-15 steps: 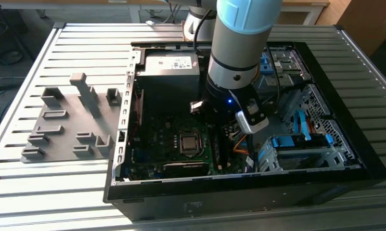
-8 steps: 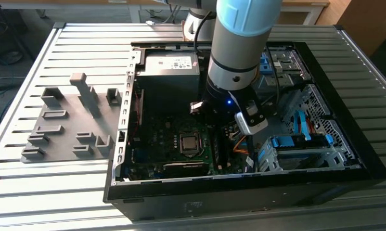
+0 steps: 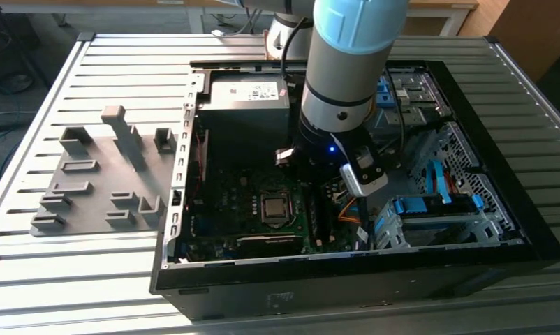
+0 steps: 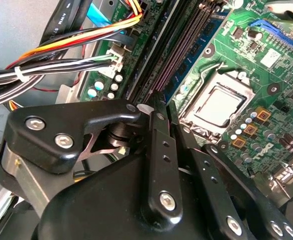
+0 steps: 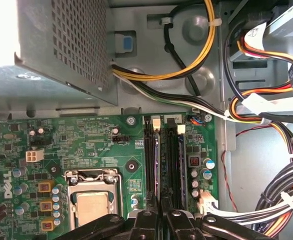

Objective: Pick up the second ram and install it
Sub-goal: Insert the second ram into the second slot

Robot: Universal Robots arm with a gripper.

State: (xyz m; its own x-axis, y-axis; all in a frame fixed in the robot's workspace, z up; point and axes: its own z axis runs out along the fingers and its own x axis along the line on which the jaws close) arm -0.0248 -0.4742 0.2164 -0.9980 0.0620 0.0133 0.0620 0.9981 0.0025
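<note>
My gripper (image 4: 162,106) is low inside the open computer case, with its black fingers (image 5: 146,222) shut to a narrow slit. It stands over the dark memory slots (image 5: 160,160), which run beside the CPU socket (image 5: 92,202). The slot nearer the socket (image 4: 189,42) shows purplish ribbed walls. I cannot pick out the second ram's thin edge among the slots. Whether it sits between the fingers cannot be told. In the exterior view the arm's wrist (image 3: 336,150) hangs over the motherboard (image 3: 252,209), to the exterior view's right of the socket.
Bundles of coloured cables (image 5: 266,115) crowd the side of the slots away from the socket. The perforated power supply box (image 5: 61,45) stands beyond the board. Blue drive clips (image 3: 420,206) sit in the bay. A grey parts holder (image 3: 103,174) lies outside the case.
</note>
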